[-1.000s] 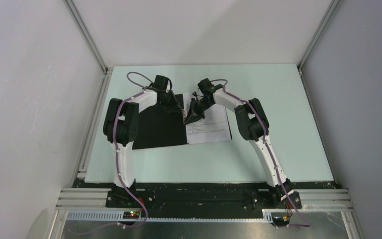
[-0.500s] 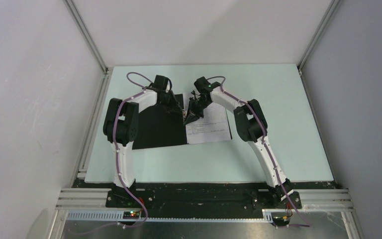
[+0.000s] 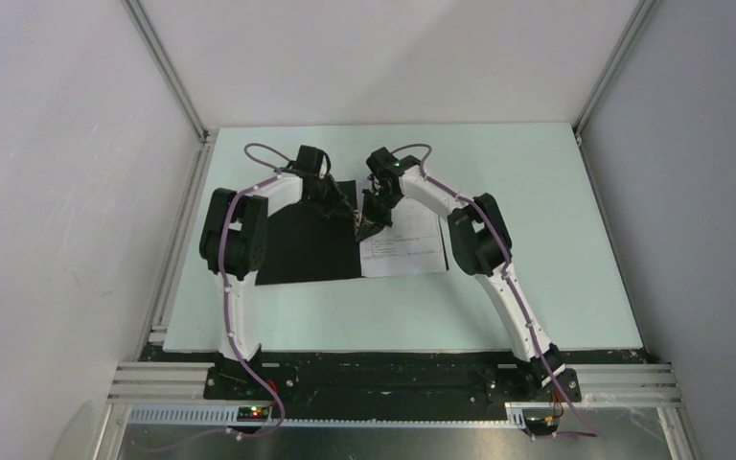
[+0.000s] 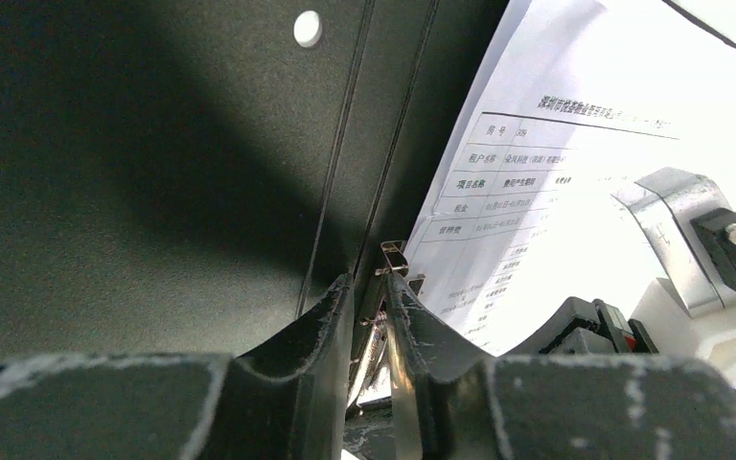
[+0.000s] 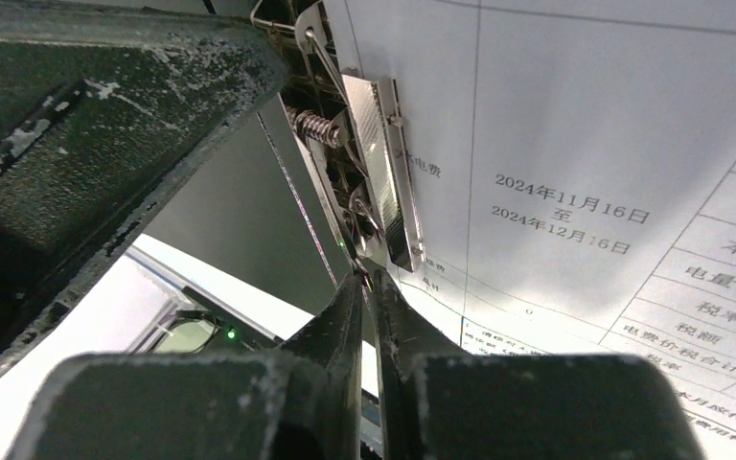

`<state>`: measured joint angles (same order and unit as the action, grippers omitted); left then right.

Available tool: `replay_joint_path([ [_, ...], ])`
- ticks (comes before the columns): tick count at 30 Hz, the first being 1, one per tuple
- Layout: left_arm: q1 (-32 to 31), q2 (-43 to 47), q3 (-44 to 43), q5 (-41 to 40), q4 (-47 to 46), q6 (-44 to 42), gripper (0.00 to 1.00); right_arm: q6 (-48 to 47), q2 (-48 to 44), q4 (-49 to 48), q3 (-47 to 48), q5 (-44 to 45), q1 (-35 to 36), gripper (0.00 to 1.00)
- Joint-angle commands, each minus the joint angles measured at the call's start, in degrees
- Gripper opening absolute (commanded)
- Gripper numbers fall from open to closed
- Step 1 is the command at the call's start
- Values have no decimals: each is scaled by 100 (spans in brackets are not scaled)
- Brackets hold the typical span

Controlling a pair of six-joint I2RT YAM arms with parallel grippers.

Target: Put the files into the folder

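The folder point(image 3: 302, 251) lies open on the table, black inside up. The files point(image 3: 404, 245) lie on its right half, white sheets with black print. Both grippers meet at the spine, over the folder's metal spring clip point(image 5: 384, 165). My left gripper point(image 3: 351, 213) is shut on a thin metal lever of the clip point(image 4: 394, 257), with the black cover point(image 4: 153, 144) to its left and the files point(image 4: 556, 144) to its right. My right gripper point(image 5: 367, 281) is shut on the near end of the clip, beside the printed sheet point(image 5: 585, 144). It also shows in the top view point(image 3: 370, 222).
The pale green table point(image 3: 537, 240) ends at white walls on the left, right and back. The left gripper's body point(image 5: 77, 115) fills the upper left of the right wrist view. The right arm's metal bracket point(image 4: 676, 230) sits close on the right of the left wrist view.
The right arm's wrist and elbow have shifted a little to the left. The left arm, the folder and the files have stayed put.
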<state>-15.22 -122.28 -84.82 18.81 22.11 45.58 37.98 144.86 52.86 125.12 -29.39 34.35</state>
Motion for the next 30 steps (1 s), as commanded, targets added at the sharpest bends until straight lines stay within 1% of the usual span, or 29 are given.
replay_joint_path([
  [1,-69,-325,-19,141,201,264,25,-162,358,532,58,1273,10,8],
  [3,-73,-340,-33,183,204,334,25,-132,412,415,136,1095,28,8],
  [5,-75,-348,-36,210,205,379,25,-141,464,-13,121,202,27,6],
  [6,-67,-353,-31,224,204,392,25,-223,478,-334,119,-47,1,1],
  [7,-62,-350,-24,226,205,395,25,-283,471,-406,156,-308,-7,0],
  [9,-46,-332,-4,224,201,393,25,-450,354,-433,141,-357,-57,0],
  [12,-20,-333,1,180,205,376,25,-552,106,-519,-93,-468,-217,4],
  [15,-15,-350,-45,149,206,340,25,-601,62,-629,-335,-660,-341,7],
  [18,-7,-353,-103,121,205,307,25,-634,77,-746,-327,-873,-415,13],
  [22,-11,-325,-147,81,192,256,25,-655,-11,-969,-324,-1306,-485,18],
  [30,-7,-259,-127,73,190,192,25,-651,-104,-1063,-361,-1554,-624,27],
])
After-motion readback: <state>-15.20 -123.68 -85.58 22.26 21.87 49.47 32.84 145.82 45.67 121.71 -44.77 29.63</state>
